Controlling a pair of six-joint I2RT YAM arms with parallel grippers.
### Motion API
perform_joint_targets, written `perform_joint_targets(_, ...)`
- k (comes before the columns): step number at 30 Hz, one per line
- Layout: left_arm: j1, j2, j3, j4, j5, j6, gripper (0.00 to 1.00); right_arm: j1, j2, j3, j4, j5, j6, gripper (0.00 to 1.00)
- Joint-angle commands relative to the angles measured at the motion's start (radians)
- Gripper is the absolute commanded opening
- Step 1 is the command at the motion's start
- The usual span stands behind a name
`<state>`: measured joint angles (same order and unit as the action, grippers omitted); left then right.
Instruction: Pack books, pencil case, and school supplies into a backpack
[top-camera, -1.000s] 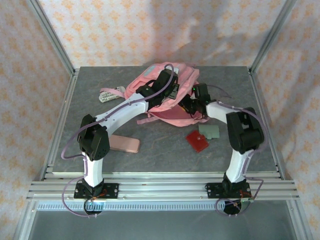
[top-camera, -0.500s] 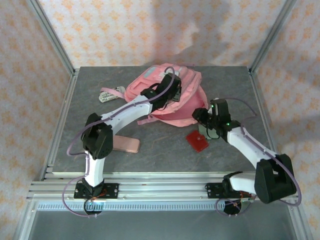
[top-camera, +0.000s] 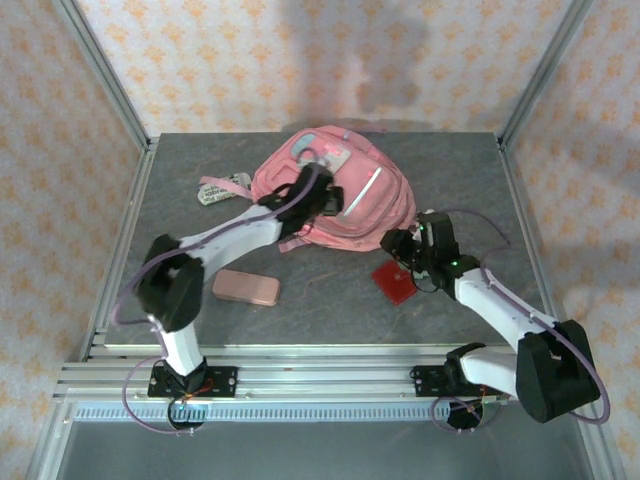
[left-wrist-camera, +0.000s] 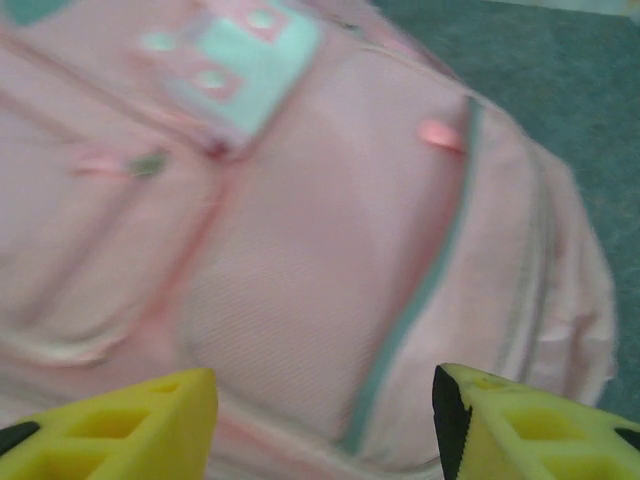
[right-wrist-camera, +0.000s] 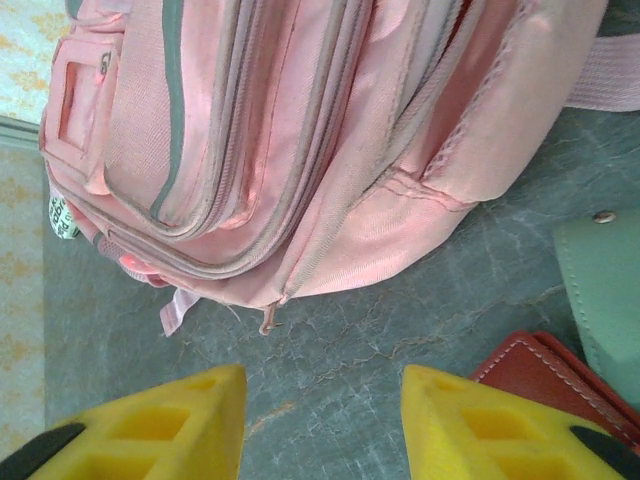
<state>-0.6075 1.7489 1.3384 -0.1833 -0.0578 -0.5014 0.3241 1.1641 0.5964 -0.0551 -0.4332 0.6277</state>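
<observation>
Grey stone-patterned bench (top-camera: 330, 315) inside an aluminium frame, floral cloth behind; the pink backpack (top-camera: 378, 205) lies at the middle of the far edge, its light blue-and-white patch (top-camera: 320, 152) facing up; left gripper (top-camera: 325, 196) sits over the backpack's front, fingers spread wide with nothing between them; right gripper (top-camera: 404, 247) hangs just off the backpack's near right corner, jaws moderately apart over bare surface, holding nothing; red square pad (top-camera: 394, 282) lies just beside it, next to the grey-green card (right-wrist-camera: 605, 290); flat pink pencil case (top-camera: 246, 288) lies toward the near left corner, apart from the backpack.
</observation>
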Motion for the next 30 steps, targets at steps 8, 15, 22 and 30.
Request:
perform_joint_targets(8,0.180,-0.114,-0.406,0.304,0.136,-0.190,0.72,0.049,0.130,0.061,0.072,0.029,0.020,0.45)
perform_joint_targets(15,0.187,0.002,-0.400,0.369,0.135,-0.223,0.73,0.050,0.141,0.085,0.045,0.065,0.021,0.45)
perform_joint_targets(22,0.206,0.095,-0.415,0.487,0.175,-0.293,0.70,0.049,0.169,0.113,0.009,0.099,0.006,0.45)
perform_joint_targets(30,0.209,0.128,-0.434,0.556,0.251,-0.341,0.07,0.046,0.233,0.164,-0.031,0.130,-0.015,0.45)
